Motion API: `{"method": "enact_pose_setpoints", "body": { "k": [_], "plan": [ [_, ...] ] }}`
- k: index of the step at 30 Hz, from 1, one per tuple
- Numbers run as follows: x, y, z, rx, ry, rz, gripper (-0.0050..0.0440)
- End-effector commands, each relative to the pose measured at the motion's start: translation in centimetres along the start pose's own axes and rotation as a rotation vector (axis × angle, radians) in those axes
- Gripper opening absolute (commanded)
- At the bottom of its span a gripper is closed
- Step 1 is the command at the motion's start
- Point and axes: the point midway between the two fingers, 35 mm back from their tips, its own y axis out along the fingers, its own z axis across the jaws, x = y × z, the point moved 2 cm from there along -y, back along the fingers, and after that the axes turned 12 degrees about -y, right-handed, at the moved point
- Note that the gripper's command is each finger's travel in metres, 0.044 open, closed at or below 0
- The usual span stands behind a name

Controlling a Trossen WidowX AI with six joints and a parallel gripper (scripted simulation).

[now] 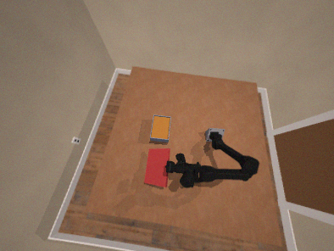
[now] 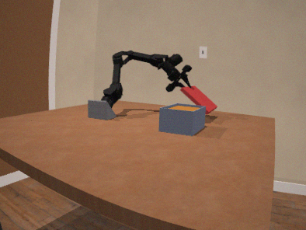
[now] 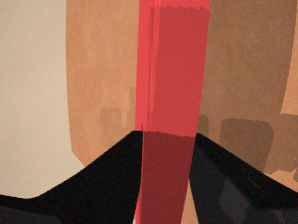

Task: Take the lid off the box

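The red lid (image 1: 156, 167) (image 2: 199, 99) (image 3: 172, 63) is off the box and hangs in the air, tilted down away from my fingers. My gripper (image 1: 168, 166) (image 2: 182, 84) (image 3: 165, 142) is shut on one edge of the lid. The blue storage box (image 1: 160, 128) (image 2: 182, 119) stands open on the table with an orange interior. In the overhead view the lid is beside the box, with a small gap between them. In the side view the lid's low end is just past the box's right edge.
The arm's grey base (image 1: 213, 134) (image 2: 99, 110) sits on the brown table (image 1: 191, 102) (image 2: 116, 155) to the right of the box. Wooden floor (image 1: 106, 123) and a white skirting strip surround the table.
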Motion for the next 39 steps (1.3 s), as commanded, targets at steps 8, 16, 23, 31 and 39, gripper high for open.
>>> {"method": "enact_pose_setpoints", "body": {
  "k": [8, 16, 23, 31, 39],
  "plan": [
    [0.1, 0.5, -0.6, 0.008, 0.002, -0.008, -0.0050],
    [0.0, 1.0, -1.1, 0.008, 0.002, -0.008, -0.0050],
    [-0.1, 1.2, -1.4, 0.008, 0.002, -0.008, -0.0050],
    [-0.2, 1.7, -2.0, 0.008, 0.002, -0.008, -0.0050],
    [-0.3, 2.1, -2.4, 0.008, 0.002, -0.008, -0.0050]
  ]
}}
